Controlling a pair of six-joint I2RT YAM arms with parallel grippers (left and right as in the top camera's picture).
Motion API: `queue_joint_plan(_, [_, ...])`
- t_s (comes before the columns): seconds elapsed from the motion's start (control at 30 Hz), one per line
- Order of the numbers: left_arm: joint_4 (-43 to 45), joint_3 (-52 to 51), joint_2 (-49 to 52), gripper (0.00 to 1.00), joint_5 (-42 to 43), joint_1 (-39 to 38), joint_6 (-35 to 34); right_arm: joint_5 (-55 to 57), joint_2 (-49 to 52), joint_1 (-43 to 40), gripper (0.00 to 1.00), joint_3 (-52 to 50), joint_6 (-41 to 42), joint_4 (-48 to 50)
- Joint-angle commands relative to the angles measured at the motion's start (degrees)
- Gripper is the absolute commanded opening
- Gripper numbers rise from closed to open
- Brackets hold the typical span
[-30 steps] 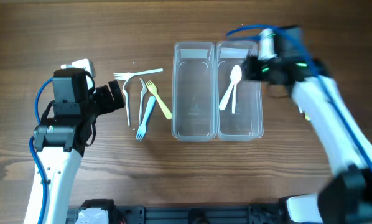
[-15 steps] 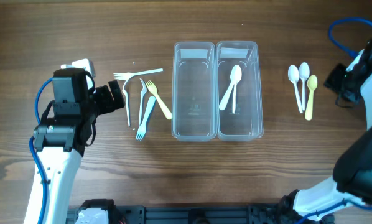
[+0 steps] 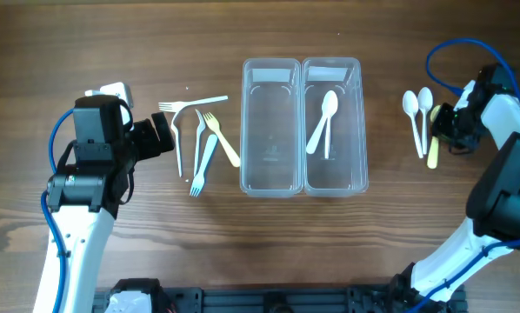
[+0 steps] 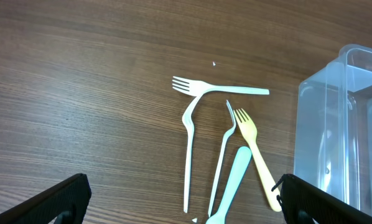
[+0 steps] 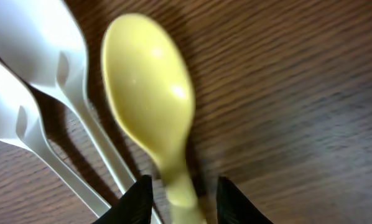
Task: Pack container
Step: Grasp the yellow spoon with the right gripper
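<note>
Found the left gripper (image 4: 186, 208) at the far left, fingers (image 4: 61, 196) spread wide, holding nothing, aimed at the forks (image 4: 226, 149). Counted white, blue and yellow ones there, loose on the table (image 3: 243, 252), just left of the containers and none inside.

Passed next to the left container (image 3: 269, 130), seemingly bare inside. Found the right container (image 3: 347, 165) touching it on the right, with packed spoons (image 3: 323, 122) lying aslant in it.

Further right, well apart from the containers, picked out two white spoons (image 3: 414, 117) side by side. Saw the yellow spoon (image 5: 150, 87) just beside them, its length roughly parallel to the containers' long sides.

Placed the right gripper (image 5: 183, 202) directly over that yellow spoon: handle running straight in between the fingertips (image 5: 139, 199), bowl pointing out ahead of them, long axis square to the closing line. Found the fingers set narrow, one on each side of the handle. Saw them still closing, not yet pinched on it.

Judged the right arm far the nearer for the spoons outside, the left for the forks. Judged the coming move to hinge on a centred pinch on the handle, then a carry leftward to the right container, with the spoon's length kept in line with the container's.
</note>
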Motion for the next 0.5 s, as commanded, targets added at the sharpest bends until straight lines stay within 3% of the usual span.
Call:
queue_joint_plan(0.0, [0.2,1.2,0.1,1.00,-0.3,0.4,1.3,1.3,1.2,2.4,0.33,-0.2,-1.8,0.0])
queue_joint_plan(0.23, [0.2,1.2,0.1,1.00,-0.3,0.4,1.3,2.8,1.3,3.5,0.24,-0.2,-1.6,-0.3])
queue_joint_plan(0.47, [0.2,1.2,0.1,1.00,-0.3,0.4,1.3,2.8,1.2,3.5,0.06,-0.2,-0.1,-0.7])
